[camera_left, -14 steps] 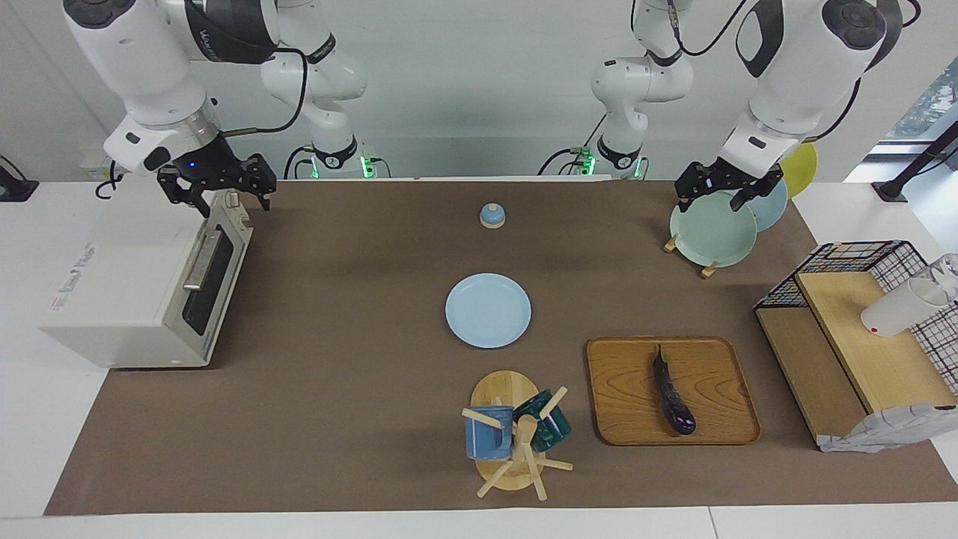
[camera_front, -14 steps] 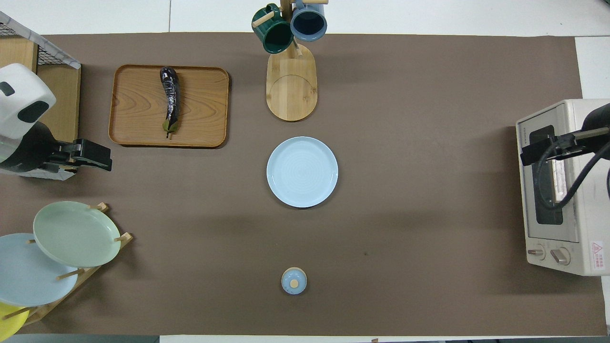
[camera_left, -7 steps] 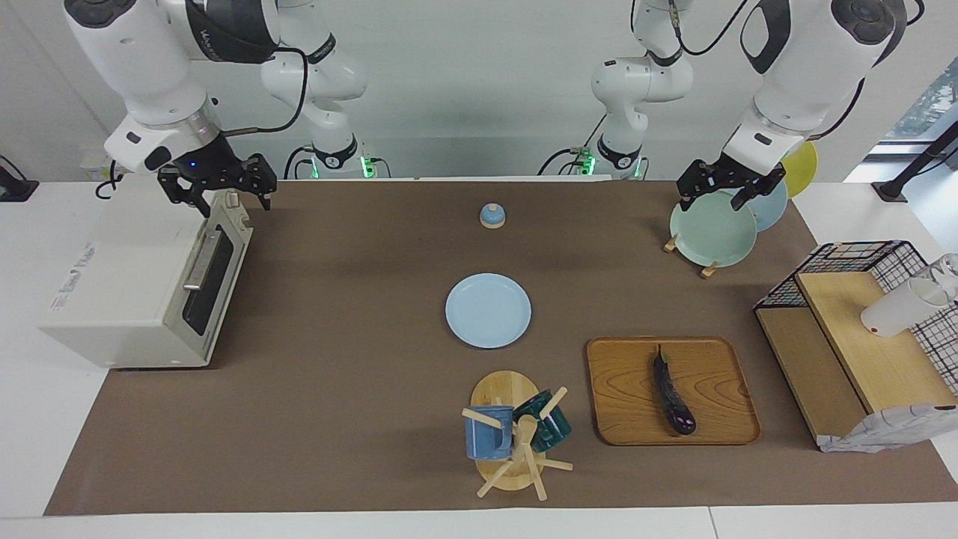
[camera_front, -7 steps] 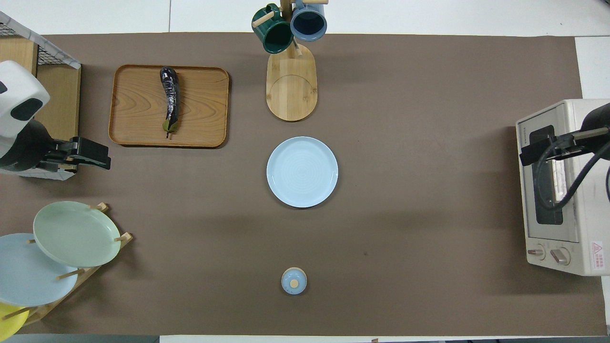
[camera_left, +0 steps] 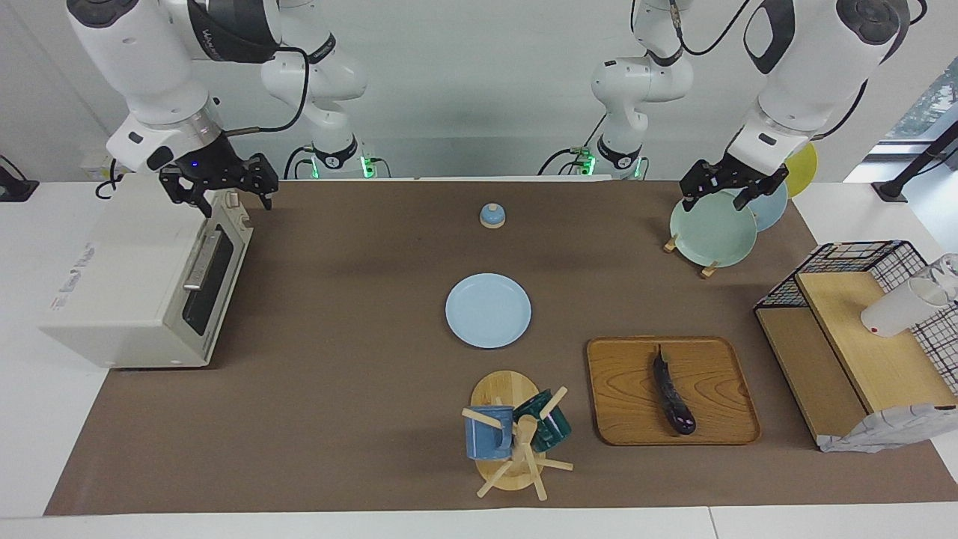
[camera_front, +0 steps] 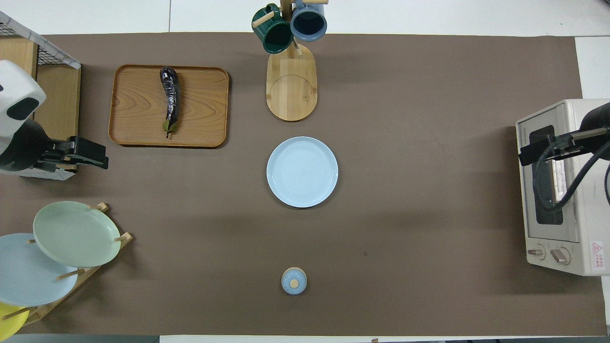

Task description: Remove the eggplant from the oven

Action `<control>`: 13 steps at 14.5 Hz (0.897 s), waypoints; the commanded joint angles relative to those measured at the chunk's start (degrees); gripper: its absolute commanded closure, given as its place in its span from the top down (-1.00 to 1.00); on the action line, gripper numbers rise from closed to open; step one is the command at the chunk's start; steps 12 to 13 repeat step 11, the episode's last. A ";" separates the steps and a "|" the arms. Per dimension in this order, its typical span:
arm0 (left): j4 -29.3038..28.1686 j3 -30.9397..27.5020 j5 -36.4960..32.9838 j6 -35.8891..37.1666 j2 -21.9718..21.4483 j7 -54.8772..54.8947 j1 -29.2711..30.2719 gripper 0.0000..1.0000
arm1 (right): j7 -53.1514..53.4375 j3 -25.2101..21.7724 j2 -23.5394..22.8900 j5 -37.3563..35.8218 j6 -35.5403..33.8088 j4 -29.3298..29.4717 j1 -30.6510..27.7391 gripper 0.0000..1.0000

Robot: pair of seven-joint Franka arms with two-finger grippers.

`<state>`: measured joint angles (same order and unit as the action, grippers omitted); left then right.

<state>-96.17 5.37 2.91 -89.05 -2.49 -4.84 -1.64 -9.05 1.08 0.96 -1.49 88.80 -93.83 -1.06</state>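
The eggplant (camera_left: 672,397) lies along a wooden tray (camera_left: 718,367), stem toward the robots; it also shows in the overhead view (camera_front: 170,97). The cream-white oven (camera_left: 127,284) stands at the right arm's end of the table with its dark glass door (camera_left: 209,288) shut; it also shows in the overhead view (camera_front: 557,200). My right gripper (camera_left: 224,201) hangs open and empty over the oven's front edge; it also shows in the overhead view (camera_front: 538,150). My left gripper (camera_left: 712,202) hangs open and empty between the plate rack and the wire-and-wood rack; it also shows in the overhead view (camera_front: 90,157).
A light blue plate (camera_left: 488,310) lies mid-table. A mug tree (camera_left: 516,434) with two mugs stands beside the tray. A small blue lidded knob (camera_left: 492,215) sits near the robots. A plate rack (camera_left: 715,232) and a black wire-and-wood rack (camera_left: 853,337) stand at the left arm's end.
My left gripper has barely moved. The right gripper, the oven and the eggplant have not visibly moved.
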 commanded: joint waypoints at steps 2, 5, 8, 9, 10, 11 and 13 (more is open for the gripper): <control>0.46 0.43 0.78 1.16 -0.41 0.19 1.20 1.00 | 0.97 0.24 0.53 0.70 -0.20 -0.04 -0.09 1.00; 0.46 0.43 0.69 1.25 -0.41 0.19 1.20 1.00 | 0.97 0.16 0.53 0.70 -0.38 -0.04 -0.17 1.00; 0.46 0.43 0.17 1.25 -0.32 0.19 1.20 1.00 | 0.97 0.24 0.53 0.78 -0.47 -0.04 -0.17 1.00; 0.46 0.43 0.08 1.16 -0.32 0.19 1.20 1.00 | 0.97 0.24 0.53 0.87 -0.55 -0.04 -0.17 1.00; 0.46 0.43 0.08 1.07 -0.32 0.19 1.20 1.00 | 0.97 0.16 0.53 1.83 -0.55 -0.04 -0.17 1.00; 0.46 0.43 -0.01 1.16 -0.32 0.27 1.20 1.00 | 1.23 -0.02 0.53 2.53 -0.55 -0.04 -0.26 1.00; 0.46 0.43 -0.01 1.16 -0.32 0.27 1.20 1.00 | 1.23 -0.02 0.53 2.53 -0.55 -0.04 -0.26 1.00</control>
